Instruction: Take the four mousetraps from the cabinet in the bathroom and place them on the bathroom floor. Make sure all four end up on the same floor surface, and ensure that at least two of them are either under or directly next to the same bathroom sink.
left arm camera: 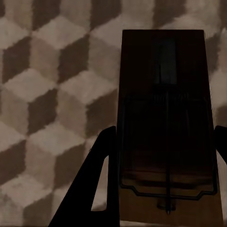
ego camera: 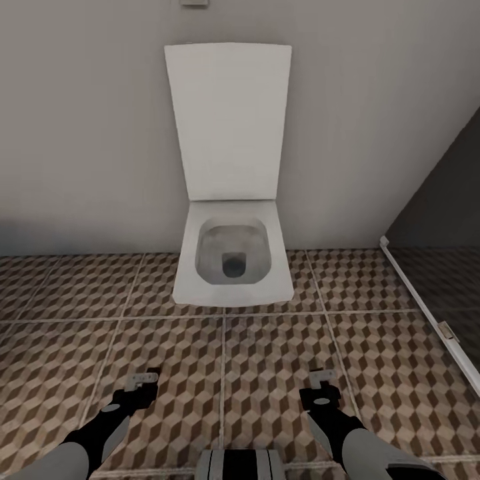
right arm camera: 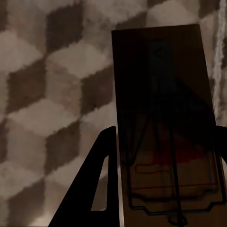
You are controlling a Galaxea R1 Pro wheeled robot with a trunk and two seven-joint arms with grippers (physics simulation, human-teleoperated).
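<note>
Pale grey wall (ego camera: 80, 133) across the back; dark glass shower panel (ego camera: 440, 267) w/ white frame at far right, running down to the tiles; bathroom floor (ego camera: 67, 320) in brown/beige/white cube print, pale grout lines, spread below both arms.

White wall-hung toilet (ego camera: 233, 267) centred ahead, well beyond both sets of fingertips; lid (ego camera: 228, 120) up, leaning against wall; bowl open, dark drain at bottom.

Robot trunk top (ego camera: 241, 465) at lower middle of head view, betw. the two arms.

Left gripper (ego camera: 143, 380) low over floor, fingers pointing down at it; in left wrist view (left arm camera: 165, 189) black fingers (left arm camera: 90, 189) set narrow, clamped on a mousetrap: left mousetrap (left arm camera: 165, 123), flat dark-brown rectangle w/ thin wire frame, betw. the fingers and sticking out well past the tips; cube tiles behind it; whether it touches floor can't tell.

Right gripper (ego camera: 323, 379) same height, other side of the central grout line, apart from left; in right wrist view (right arm camera: 168, 189) fingers (right arm camera: 92, 184) likewise narrow, gripping right mousetrap (right arm camera: 165, 118); same dark board, wire parts, faint red marking near the finger end; board extends beyond tips over tiles; pale grout line just beside its far edge.
</note>
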